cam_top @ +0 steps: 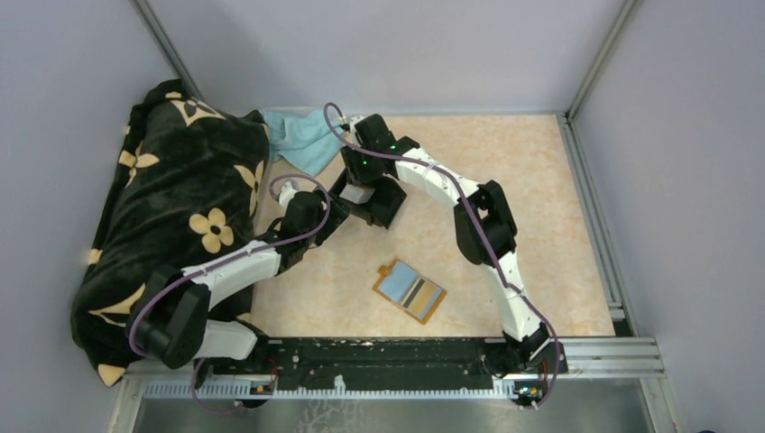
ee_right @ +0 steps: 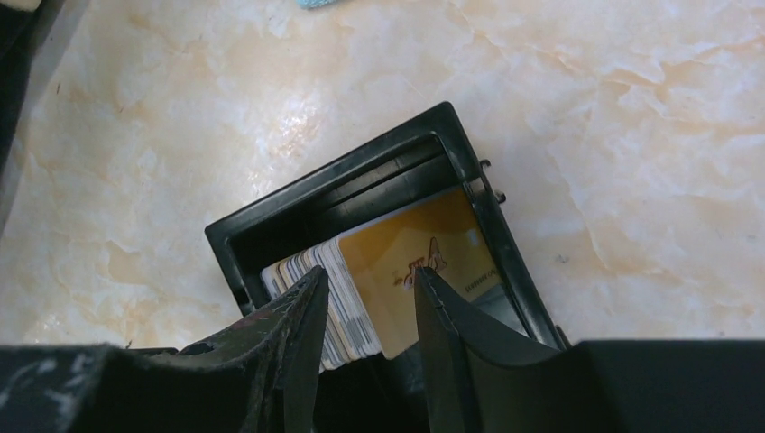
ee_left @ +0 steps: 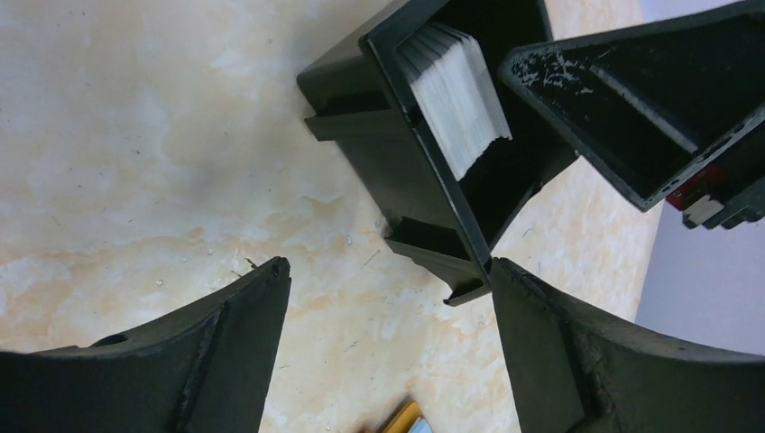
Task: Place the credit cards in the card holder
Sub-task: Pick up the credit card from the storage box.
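The right gripper [ee_right: 369, 280], half open and empty, straddles the pale stacked credit cards [ee_right: 406, 262] in the black plastic tray [ee_right: 325, 194]: pinch one only (left gripper [ee_left: 390, 263] gapes empty alongside). The orange-tan leather card holder [cam_top: 409, 290] lies open, well apart.

3 grey walls [cam_top: 379, 45] are enclosing a marbled beige tabletop [cam_top: 541, 180]; a flowered blanket [cam_top: 180, 198] is lying left of the left gripper [ee_left: 390, 268].

My left arm [cam_top: 236, 264] and right arm [cam_top: 431, 176] show white shells, black joints, purple cables [cam_top: 171, 281] along both, green lights [cam_top: 361, 164] at one wrist, scuffed black fingers [ee_left: 577, 81].
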You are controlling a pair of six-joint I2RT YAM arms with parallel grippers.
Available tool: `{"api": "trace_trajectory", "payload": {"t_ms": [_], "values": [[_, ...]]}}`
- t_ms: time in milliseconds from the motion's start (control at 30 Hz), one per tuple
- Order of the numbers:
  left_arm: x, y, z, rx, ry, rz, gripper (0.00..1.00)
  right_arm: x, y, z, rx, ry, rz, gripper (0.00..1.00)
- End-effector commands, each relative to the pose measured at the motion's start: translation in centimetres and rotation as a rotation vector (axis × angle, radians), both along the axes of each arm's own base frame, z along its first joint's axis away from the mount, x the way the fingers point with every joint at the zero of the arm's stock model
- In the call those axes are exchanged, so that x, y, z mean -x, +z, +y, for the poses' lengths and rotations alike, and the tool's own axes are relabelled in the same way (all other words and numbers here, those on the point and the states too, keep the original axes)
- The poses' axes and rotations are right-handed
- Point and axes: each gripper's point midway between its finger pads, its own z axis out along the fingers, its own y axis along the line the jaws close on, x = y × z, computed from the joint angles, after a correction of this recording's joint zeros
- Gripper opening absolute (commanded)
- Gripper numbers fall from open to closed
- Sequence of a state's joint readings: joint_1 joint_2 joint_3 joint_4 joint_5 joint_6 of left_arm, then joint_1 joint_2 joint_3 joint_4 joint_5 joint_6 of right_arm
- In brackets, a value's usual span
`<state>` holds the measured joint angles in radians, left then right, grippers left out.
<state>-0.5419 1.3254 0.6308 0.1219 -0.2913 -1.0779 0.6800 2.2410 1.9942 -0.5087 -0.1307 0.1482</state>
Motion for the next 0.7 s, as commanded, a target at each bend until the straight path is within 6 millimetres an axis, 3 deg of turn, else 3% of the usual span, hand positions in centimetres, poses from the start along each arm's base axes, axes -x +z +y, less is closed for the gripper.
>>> {"api": "trace_trajectory", "payload": {"t_ms": [0, 333, 667], "values": [[-0.5, -1.0, -0.5, 0.047, -0.02, 0.009, 0.86, -1.3, 0.9, 0.8, -0.033, 0.038, -0.012, 0.41], [-1.3, -3.4, -0.7, 0.054, -0.045, 0.072, 0.79, -1.3, -2.3, 0.5, -0.041, 0.05, 0.079, 0.41], [-1.8, -5.2, -1.4, 0.031, -0.069, 0.14, 0.77, 0.3, -3.3, 0.2, -0.038, 0.06, 0.123, 0.33]]}}
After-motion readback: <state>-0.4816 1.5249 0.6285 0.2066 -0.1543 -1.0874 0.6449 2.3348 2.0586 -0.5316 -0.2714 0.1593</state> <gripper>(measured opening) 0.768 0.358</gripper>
